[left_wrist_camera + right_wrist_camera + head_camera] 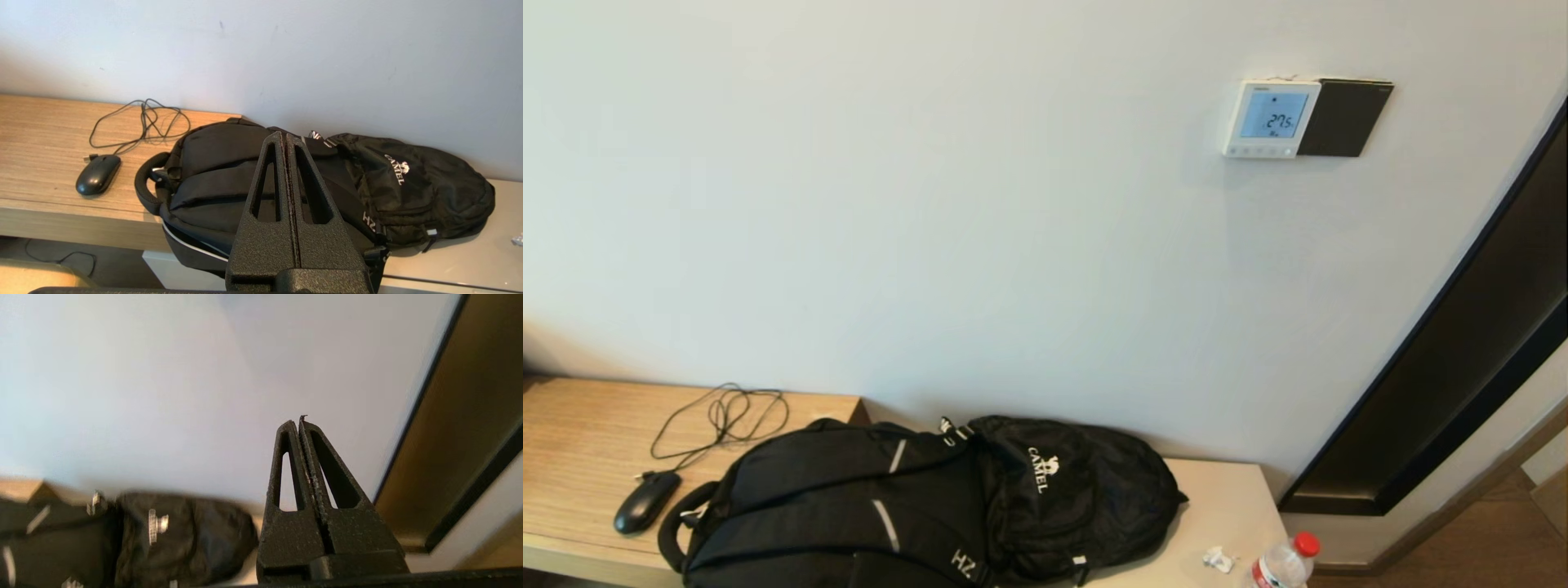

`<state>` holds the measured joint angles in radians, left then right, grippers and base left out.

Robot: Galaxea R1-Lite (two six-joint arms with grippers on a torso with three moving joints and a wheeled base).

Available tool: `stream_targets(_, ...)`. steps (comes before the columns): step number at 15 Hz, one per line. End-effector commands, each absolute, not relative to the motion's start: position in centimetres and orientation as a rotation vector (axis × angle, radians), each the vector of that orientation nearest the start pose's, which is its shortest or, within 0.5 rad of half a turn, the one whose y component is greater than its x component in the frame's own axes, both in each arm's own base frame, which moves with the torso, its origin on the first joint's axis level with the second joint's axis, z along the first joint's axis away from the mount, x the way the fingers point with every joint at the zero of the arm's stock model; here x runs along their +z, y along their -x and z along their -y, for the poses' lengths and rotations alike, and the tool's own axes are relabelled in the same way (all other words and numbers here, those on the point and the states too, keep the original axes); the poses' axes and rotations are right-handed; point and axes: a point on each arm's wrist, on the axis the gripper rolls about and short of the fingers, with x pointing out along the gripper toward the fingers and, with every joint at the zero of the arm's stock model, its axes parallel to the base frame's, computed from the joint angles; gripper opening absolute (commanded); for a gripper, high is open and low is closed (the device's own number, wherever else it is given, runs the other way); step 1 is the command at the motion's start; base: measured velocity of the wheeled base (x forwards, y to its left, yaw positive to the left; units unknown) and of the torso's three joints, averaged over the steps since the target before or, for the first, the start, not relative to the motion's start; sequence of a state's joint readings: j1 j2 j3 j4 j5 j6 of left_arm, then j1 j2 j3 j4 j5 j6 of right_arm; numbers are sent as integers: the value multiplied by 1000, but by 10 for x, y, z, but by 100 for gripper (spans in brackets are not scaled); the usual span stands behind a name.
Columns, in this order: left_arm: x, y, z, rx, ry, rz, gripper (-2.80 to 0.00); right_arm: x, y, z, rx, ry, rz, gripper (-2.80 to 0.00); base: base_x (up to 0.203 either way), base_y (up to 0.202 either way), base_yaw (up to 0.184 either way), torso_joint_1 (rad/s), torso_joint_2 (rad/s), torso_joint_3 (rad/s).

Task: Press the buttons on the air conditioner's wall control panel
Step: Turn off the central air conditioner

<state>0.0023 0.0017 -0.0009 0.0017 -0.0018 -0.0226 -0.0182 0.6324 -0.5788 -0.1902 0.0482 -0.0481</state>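
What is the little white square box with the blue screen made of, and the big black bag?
The small square white control panel looks like smooth hard plastic, with a glassy light-blue screen. The big black backpack looks like woven fabric, probably nylon: it wrinkles and sags.

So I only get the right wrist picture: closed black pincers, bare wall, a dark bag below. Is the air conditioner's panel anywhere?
Observer: Yes. The head view shows the control panel high on the wall, with a black plate touching its right side.
Operator: And its buttons?
Observer: The buttons sit in a row under the lit screen. Your right gripper doesn't show anywhere in the head view.
Operator: What about the other arm?
Observer: The left gripper is shut and points toward the black backpack.
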Motion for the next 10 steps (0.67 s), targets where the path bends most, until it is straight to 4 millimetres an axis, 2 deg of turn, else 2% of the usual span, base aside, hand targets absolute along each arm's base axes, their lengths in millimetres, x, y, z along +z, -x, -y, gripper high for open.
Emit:
stream_targets(1, 76, 23, 0, 2, 23, 0, -280, 293, -111, 2, 17, 50, 70, -280, 0, 0, 0, 0, 0, 0)
stream_targets(3, 75, 23, 0, 2, 23, -3, -280, 324, -149, 3, -7, 49, 114, -280, 0, 0, 0, 0, 0, 0)
stream_targets(4, 76, 23, 0, 2, 23, -2, -280, 331, -165, 4, -20, 48, 119, -280, 0, 0, 0, 0, 0, 0)
stream_targets(7, 75, 23, 0, 2, 23, -3, -280, 337, -220, 7, -66, 46, 88, -280, 0, 0, 0, 0, 0, 0)
stream_targets(10, 75, 23, 0, 2, 23, -3, -280, 336, -286, 10, -117, 44, 80, -280, 0, 0, 0, 0, 0, 0)
